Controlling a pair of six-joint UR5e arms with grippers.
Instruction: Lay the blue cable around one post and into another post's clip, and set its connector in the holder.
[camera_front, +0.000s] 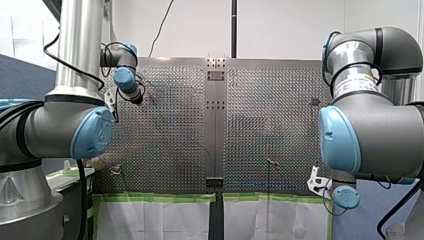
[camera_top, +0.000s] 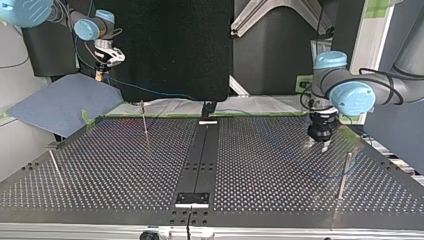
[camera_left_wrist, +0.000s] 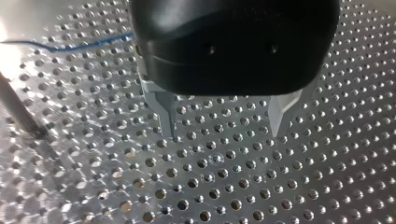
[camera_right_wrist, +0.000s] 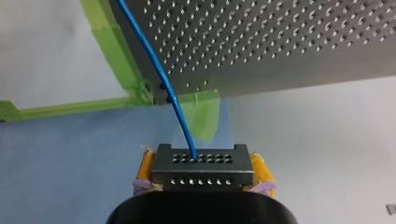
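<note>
The perforated table (camera_top: 125, 165) has green tape (camera_right_wrist: 116, 60) along its far edge, with a blue sheet (camera_top: 60, 102) beyond the corner. Off that corner my right gripper (camera_right_wrist: 203, 169) clamps the connector (camera_right_wrist: 201, 159), and the blue cable (camera_right_wrist: 154, 65) runs from it to the taped edge. Over open holes near a thin post (camera_top: 343, 175), my left gripper (camera_left_wrist: 223, 133) hovers with its fingers spread.

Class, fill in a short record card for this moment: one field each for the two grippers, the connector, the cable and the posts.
left gripper: open, nothing between its fingers, low over the perforated table
right gripper: shut on the connector, off the table's edge, over a blue cloth
connector: dark block with rows of holes, between yellow pads
blue cable: runs from the connector onto the table
posts: thin, upright; at least three show in the top view
</note>
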